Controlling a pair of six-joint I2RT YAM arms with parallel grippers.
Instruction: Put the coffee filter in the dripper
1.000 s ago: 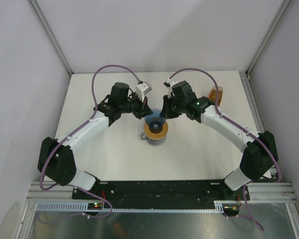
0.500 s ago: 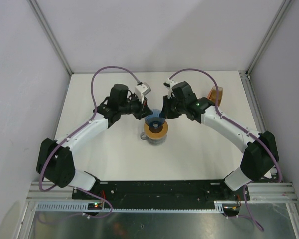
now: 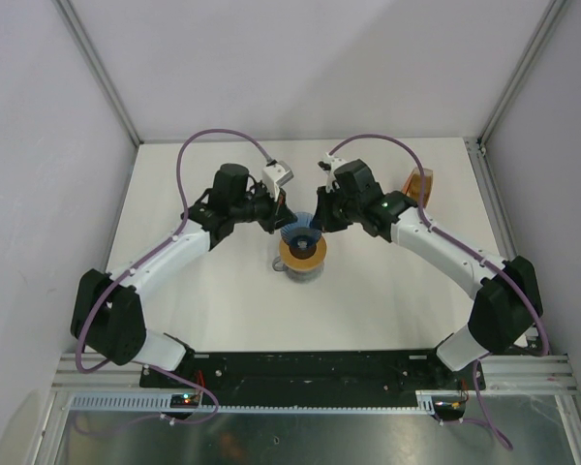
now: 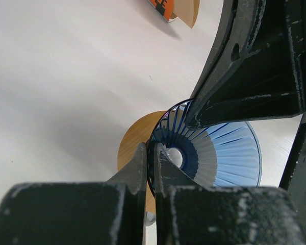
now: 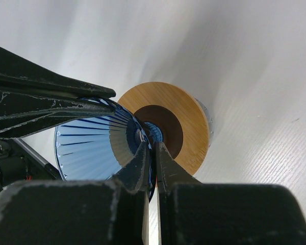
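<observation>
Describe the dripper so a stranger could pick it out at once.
Start at the middle of the white table. There the left gripper and right gripper together pinch the dripper: a translucent blue ribbed cone, tilted, unlike the flat wooden ring below it.

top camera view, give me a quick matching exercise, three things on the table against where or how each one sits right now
Things:
1 dripper
2 wooden ring
3 filter stack

States:
a off at the far right, untouched
b pinched at its rim by the left gripper and the right gripper
c lying flat, dark centre hole facing up

Pairs: 1-b; 2-c; 3-a
</observation>
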